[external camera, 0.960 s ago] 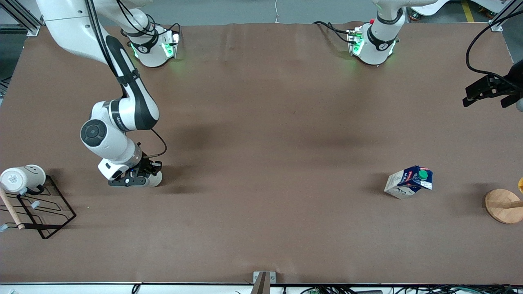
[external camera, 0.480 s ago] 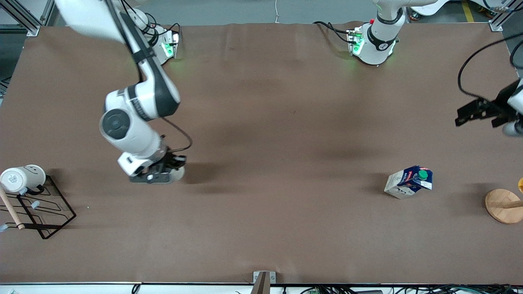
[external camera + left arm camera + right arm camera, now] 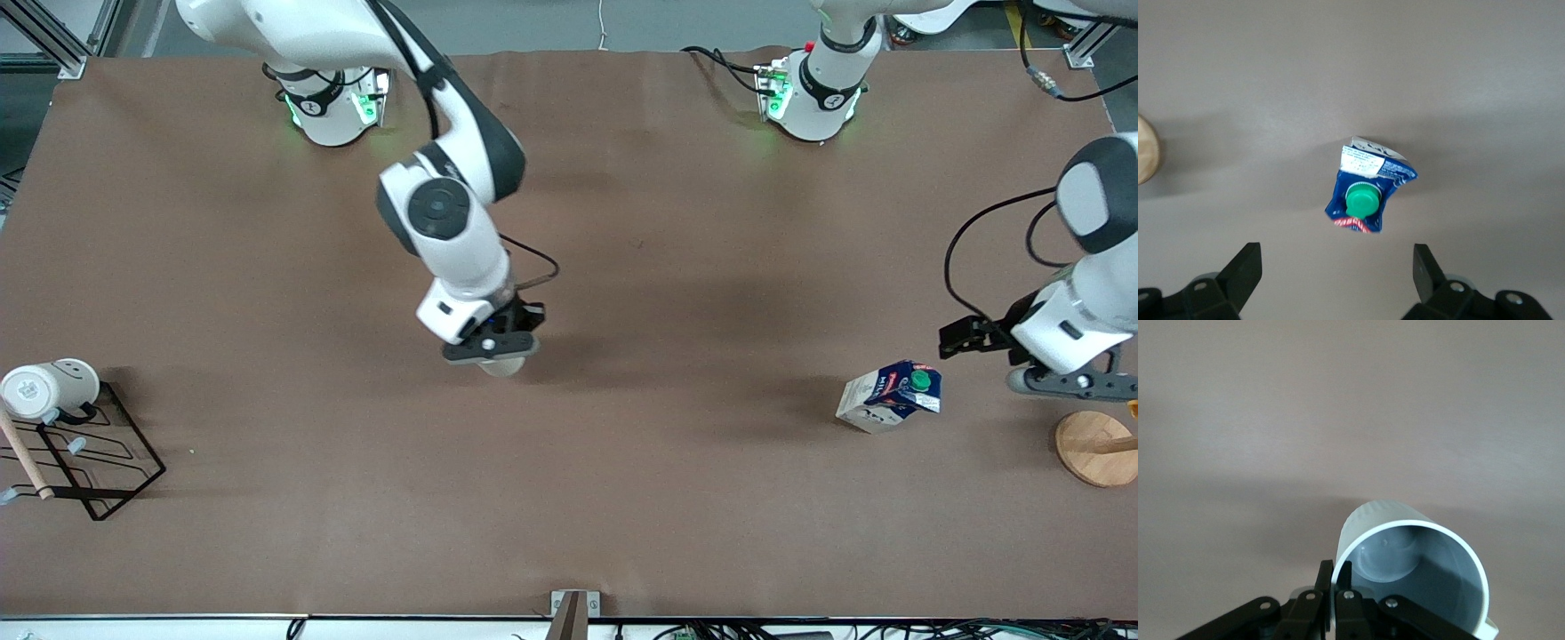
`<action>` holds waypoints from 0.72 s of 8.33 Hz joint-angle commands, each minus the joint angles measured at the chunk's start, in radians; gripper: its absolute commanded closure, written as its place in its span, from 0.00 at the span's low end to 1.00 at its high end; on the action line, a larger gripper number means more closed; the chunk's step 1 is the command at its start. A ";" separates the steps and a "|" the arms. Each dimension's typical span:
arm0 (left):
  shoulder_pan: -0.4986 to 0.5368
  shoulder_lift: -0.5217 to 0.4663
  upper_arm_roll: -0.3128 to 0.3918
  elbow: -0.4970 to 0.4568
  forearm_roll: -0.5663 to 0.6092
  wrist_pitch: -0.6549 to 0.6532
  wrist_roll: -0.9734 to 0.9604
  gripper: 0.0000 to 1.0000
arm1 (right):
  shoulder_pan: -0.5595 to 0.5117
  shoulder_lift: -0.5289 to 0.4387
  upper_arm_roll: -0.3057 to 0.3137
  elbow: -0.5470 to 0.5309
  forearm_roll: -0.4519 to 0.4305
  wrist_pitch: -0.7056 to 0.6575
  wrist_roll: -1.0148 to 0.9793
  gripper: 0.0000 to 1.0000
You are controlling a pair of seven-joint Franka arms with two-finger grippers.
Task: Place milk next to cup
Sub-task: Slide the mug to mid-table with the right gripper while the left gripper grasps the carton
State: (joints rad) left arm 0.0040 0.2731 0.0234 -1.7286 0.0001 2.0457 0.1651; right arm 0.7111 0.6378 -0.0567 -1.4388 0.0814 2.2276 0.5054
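Grey-lined cup (image 3: 1415,570) is pinched by its rim in the right gripper (image 3: 491,348), jaws closed on the wall, cup hanging tilted under them. In the last 1 s that arm has swung from the rack end of the surface (image 3: 622,498) to roughly mid-surface, carrying the cup toward the left arm's end.

Left gripper (image 3: 1071,382): jaws spread wide, holding nothing. It has dropped in from the edge of the surface and is still well above the surface, just beside the milk (image 3: 889,396), over the spot between the carton and the wooden disc (image 3: 1098,449). Left wrist view looks straight down on the green cap (image 3: 1361,200), carton centred between the 2 fingers (image 3: 1241,277) but not yet between them in height.

Milk hasn't moved in 1 s: standing on the surface near the left arm's end.

Read: both arms converging. Cup is being relocated first, milk pick is only lined up. Likely next: set the cup down, close on the carton. The crumpled gable top could slip in the grip.

White smiley mug (image 3: 49,387) on the wire rack (image 3: 116,480), untouched.
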 commanded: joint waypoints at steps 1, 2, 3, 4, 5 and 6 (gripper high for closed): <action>-0.001 -0.003 -0.007 -0.090 0.008 0.115 0.017 0.00 | 0.046 0.185 -0.017 0.202 -0.009 0.042 0.022 1.00; -0.004 0.015 -0.008 -0.104 0.008 0.138 0.017 0.00 | 0.068 0.225 -0.018 0.215 -0.009 0.091 0.024 1.00; -0.006 0.027 -0.014 -0.117 0.008 0.166 0.019 0.00 | 0.074 0.236 -0.020 0.215 -0.009 0.092 0.024 1.00; -0.001 0.037 -0.028 -0.126 0.008 0.191 0.028 0.00 | 0.080 0.246 -0.020 0.213 -0.021 0.092 0.021 0.98; 0.001 0.054 -0.028 -0.126 0.008 0.208 0.043 0.00 | 0.082 0.249 -0.020 0.210 -0.041 0.092 0.019 0.93; 0.002 0.072 -0.028 -0.129 0.008 0.224 0.062 0.00 | 0.082 0.249 -0.019 0.209 -0.045 0.090 0.018 0.71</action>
State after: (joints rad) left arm -0.0011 0.3342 0.0000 -1.8476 0.0001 2.2414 0.2006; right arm 0.7868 0.8718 -0.0688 -1.2473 0.0539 2.3231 0.5093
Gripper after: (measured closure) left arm 0.000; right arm 0.925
